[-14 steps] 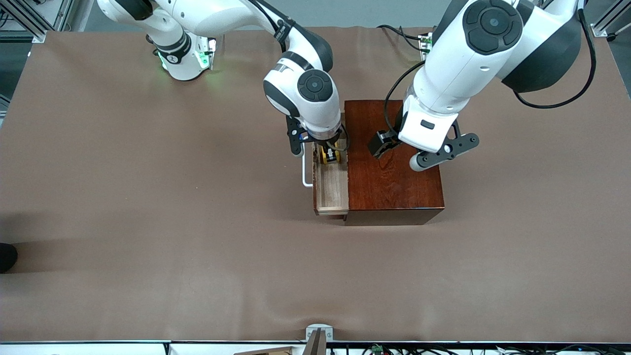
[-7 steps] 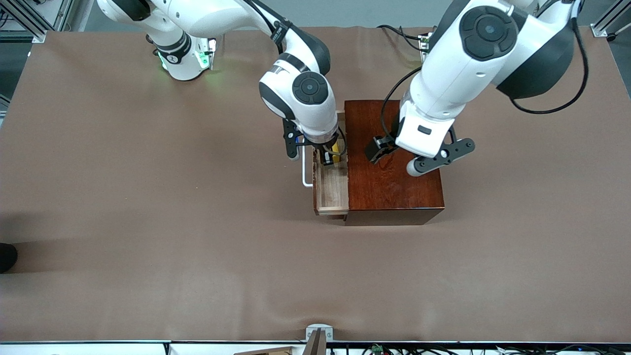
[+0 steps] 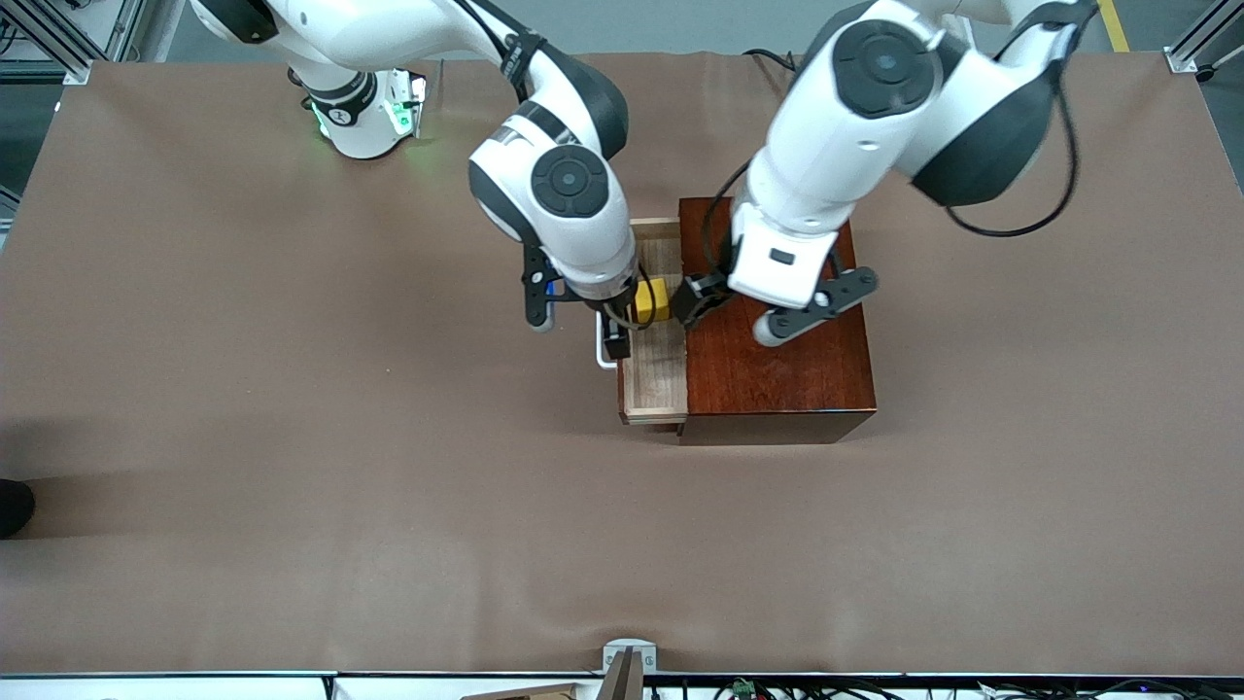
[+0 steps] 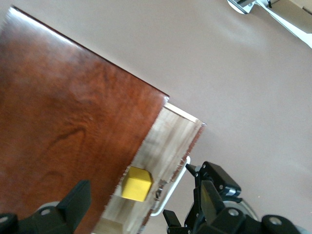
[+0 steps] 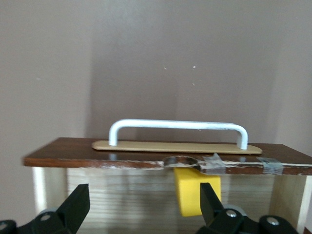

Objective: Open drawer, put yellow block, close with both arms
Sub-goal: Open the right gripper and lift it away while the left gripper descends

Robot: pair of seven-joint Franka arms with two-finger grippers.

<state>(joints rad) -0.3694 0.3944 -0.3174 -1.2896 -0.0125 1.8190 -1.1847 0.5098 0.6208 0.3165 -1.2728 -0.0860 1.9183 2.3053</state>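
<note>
A glossy reddish-brown wooden box (image 3: 777, 321) is being seen standing on the brown cloth-covered table (image 3: 292, 437), around the middle between the 2 arms. Its pale light-wood sliding drawer (image 3: 656, 379) is being shown pulled out toward the right arm's end of the table, with the white U-shaped bar handle (image 3: 604, 355) on its dark front.

The small bright yellow cube block (image 3: 653, 299) is being seen lying inside the drawer on the pale floor, in the half farther from the front camera and close to the box's edge. It is also being shown in the left wrist view (image 4: 137, 184) and in the right wrist view (image 5: 195, 192), resting free just inside the drawer front.

The right arm's black 2-finger gripper (image 3: 618, 326) is being held over the drawer's front edge, just beside the block. Its fingers (image 5: 73, 209) are being shown spread wide apart in its wrist view, with nothing gripped between them; the block is not being touched.

The left arm's black 2-finger gripper (image 3: 702, 297) is being held over the box top at the edge next to the drawer. Its fingers (image 4: 75, 204) are being seen spread apart in its wrist view, and nothing is being held.
</note>
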